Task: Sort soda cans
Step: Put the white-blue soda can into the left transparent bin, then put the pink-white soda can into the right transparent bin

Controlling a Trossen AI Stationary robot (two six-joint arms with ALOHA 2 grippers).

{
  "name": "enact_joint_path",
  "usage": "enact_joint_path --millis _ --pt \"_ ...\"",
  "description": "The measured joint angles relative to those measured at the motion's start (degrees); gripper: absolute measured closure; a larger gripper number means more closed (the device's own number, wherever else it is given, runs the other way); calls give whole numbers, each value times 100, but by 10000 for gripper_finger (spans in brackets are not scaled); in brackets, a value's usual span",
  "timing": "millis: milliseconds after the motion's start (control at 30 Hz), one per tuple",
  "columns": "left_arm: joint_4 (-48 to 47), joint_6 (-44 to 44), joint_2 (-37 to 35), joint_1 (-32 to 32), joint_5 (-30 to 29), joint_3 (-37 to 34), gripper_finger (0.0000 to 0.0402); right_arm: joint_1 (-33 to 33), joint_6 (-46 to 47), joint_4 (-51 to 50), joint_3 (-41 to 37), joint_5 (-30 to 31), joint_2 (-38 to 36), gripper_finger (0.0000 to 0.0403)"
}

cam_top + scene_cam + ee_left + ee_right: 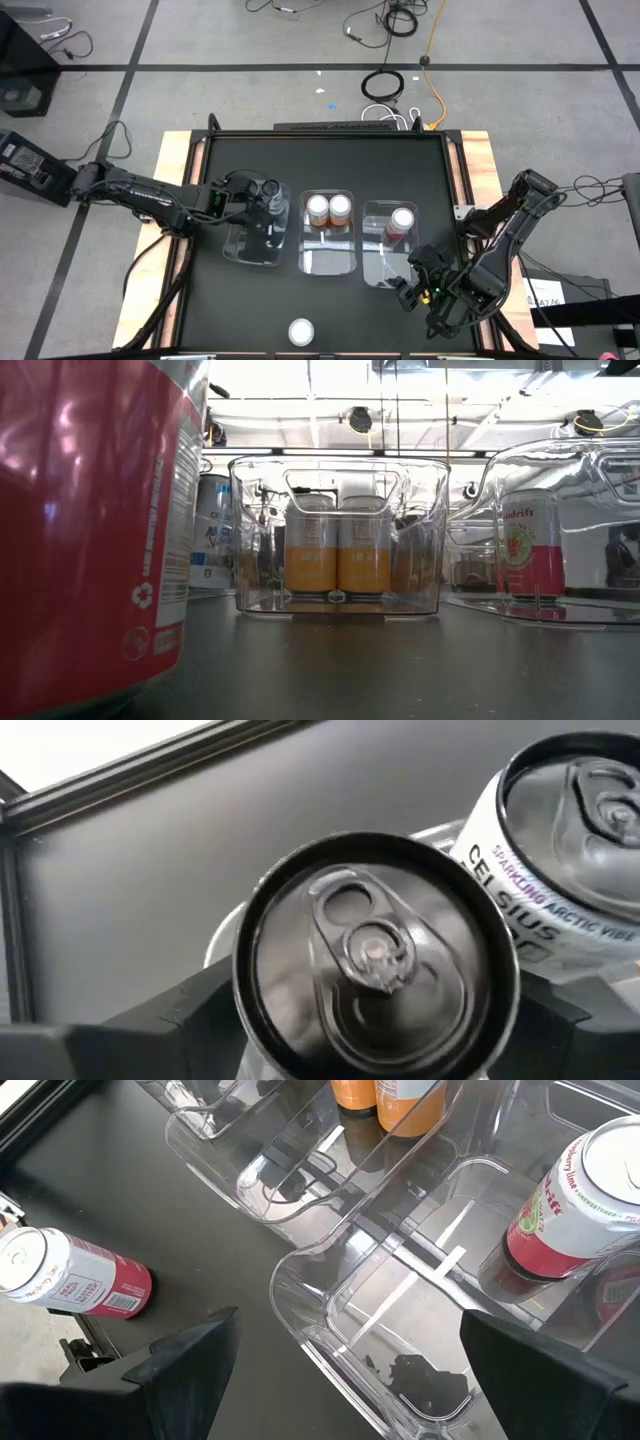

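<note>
White can [375, 955] clamped in the left gripper [262, 192], above the left bin [240, 250], beside its twin [570, 840]. Best lowered straight, clear of that neighbour. Right gripper [345, 1355] open, idle.

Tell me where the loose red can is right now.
In the high view, the loose red can stands alone near the table's front edge, outside the bins, below the middle bin.

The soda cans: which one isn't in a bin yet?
The red can standing alone on the table's front edge; the others sit in or over the clear bins.
</note>
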Motion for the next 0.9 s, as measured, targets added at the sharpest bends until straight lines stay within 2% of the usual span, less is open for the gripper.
enact_joint_path --millis 233,567,900 --pt "2 2 -13 0 85 0 58 0 2 2 0 2 -1 32" --pt "5 185 -93 0 599 7 56 0 0 2 0 4 -2 32" --pt "-28 176 -673 0 630 8 56 0 -7 39 0 4 -2 32"
